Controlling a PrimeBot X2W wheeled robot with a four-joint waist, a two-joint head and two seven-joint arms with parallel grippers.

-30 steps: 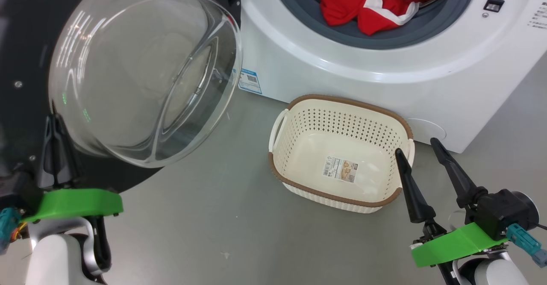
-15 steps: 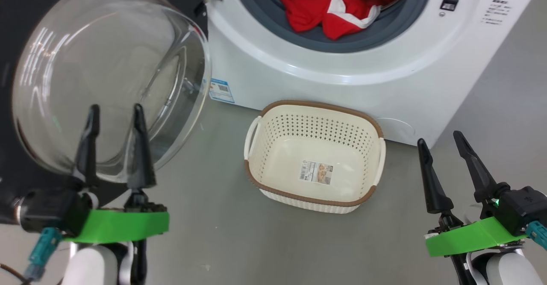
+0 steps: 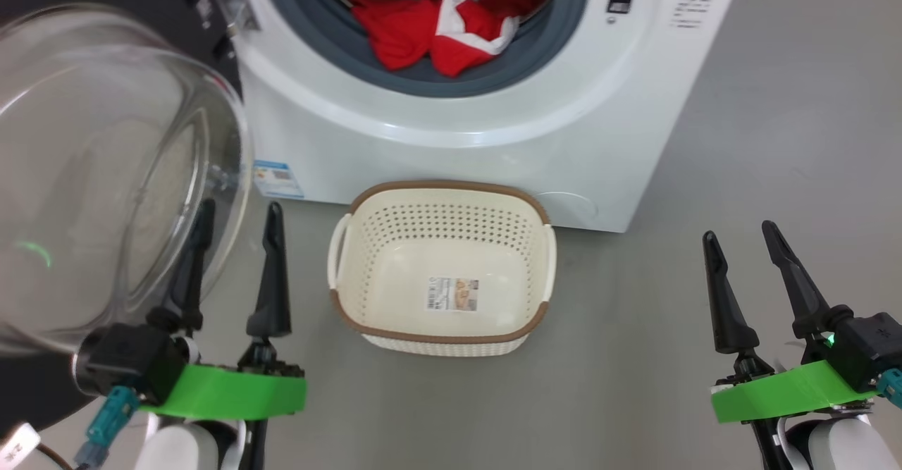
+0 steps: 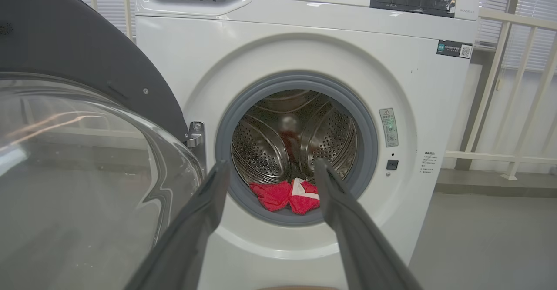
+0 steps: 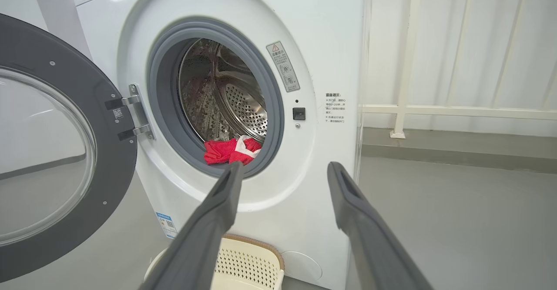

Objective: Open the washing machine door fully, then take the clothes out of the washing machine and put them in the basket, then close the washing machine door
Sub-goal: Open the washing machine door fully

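Observation:
The white washing machine (image 3: pixel 451 142) stands with its round black door (image 3: pixel 106 174) swung wide to the left, glass bowl bulging toward me. Red clothes (image 3: pixel 437 29) with white panels lie at the drum's front lip, also seen as the clothes (image 4: pixel 289 195) and clothes (image 5: pixel 231 150) in the wrist views. The cream basket (image 3: pixel 521 325) sits on the floor before the machine. My left gripper (image 3: pixel 236 220) is open beside the glass bowl, nothing between its fingers. My right gripper (image 3: pixel 736 236) is open at the lower right, well right of the basket.
Grey floor (image 3: pixel 740 139) spreads to the right of the machine. A pale railing (image 5: pixel 435 107) with blinds behind stands beyond the machine's right side. The open door (image 5: pixel 52 151) takes up the room on the left.
My left gripper went from shut against the door's rim to open and clear of it, now in front of the glass. The camera has turned, shifting the whole picture leftward.

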